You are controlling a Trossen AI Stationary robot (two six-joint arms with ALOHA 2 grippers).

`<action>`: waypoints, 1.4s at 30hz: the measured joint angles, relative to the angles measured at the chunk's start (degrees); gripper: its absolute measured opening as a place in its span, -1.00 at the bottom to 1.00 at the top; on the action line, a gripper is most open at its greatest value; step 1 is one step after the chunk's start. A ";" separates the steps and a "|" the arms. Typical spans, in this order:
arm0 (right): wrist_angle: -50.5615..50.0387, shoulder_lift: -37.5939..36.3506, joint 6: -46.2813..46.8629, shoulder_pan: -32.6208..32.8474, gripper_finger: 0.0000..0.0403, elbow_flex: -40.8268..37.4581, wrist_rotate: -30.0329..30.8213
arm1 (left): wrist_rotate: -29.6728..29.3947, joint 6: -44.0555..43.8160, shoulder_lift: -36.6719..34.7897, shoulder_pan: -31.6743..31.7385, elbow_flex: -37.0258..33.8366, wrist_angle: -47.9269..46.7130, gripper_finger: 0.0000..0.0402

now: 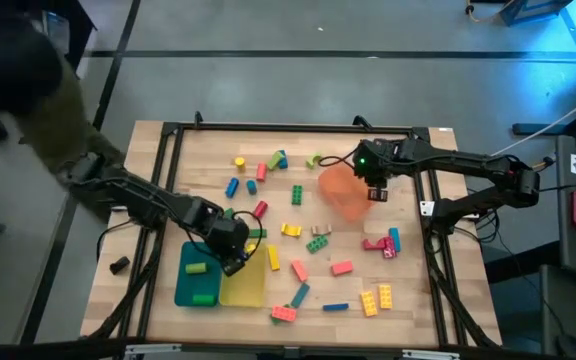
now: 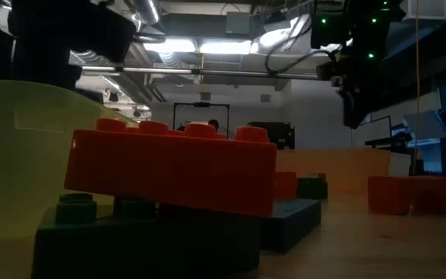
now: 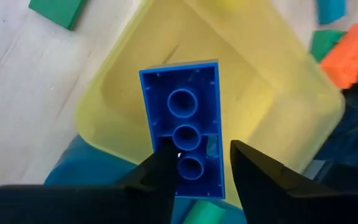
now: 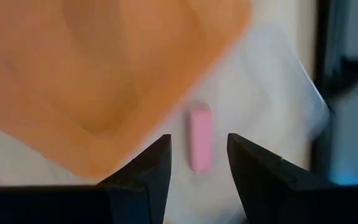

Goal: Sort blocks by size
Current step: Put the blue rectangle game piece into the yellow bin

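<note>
The left hand (image 3: 194, 165) hangs over the yellow tray (image 1: 245, 287) near the front left of the wooden worktop (image 1: 408, 310), its fingers parted with a blue block (image 3: 185, 124) between them, hollow underside up; the wrist view does not show whether the fingers grip it or have let go. That tray sits just beside a teal tray (image 1: 196, 276), which holds two green blocks (image 1: 199, 283).

The right hand (image 4: 197, 158) hovers at the back of the worktop over the edge of an orange tray (image 1: 344, 191), fingers parted. A pink block (image 4: 200, 137) shows between them in its wrist view, lying on a pale clear surface beside the orange tray; it is not held.

The other blocks (image 1: 318, 240) lie scattered over the middle and right of the worktop, well apart from one another in most places: red, pink, yellow, green, blue and teal pieces, too many and too small for a sure count. A pile of red, pink and teal blocks (image 1: 383, 243) sits to the right, and two yellow ones near the front. A small dark object (image 1: 119, 265) lies just inside the left edge. No readable writing shows.

In the low view a red block (image 2: 173, 167) rests tilted on green blocks close to the camera, hiding much of what lies behind
</note>
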 joint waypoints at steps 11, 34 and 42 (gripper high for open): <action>32.19 -0.02 10.17 2.05 -0.21 -1.69 -32.98 | -1.20 3.00 2.37 0.07 0.00 2.23 -0.28; 88.20 24.93 21.00 22.68 -0.21 -2.20 -22.78 | -7.30 12.69 2.35 -0.71 0.00 9.64 -0.28; 88.21 34.27 22.05 24.97 -0.21 4.83 -23.27 | -7.54 12.46 2.35 -1.83 0.00 10.97 -0.28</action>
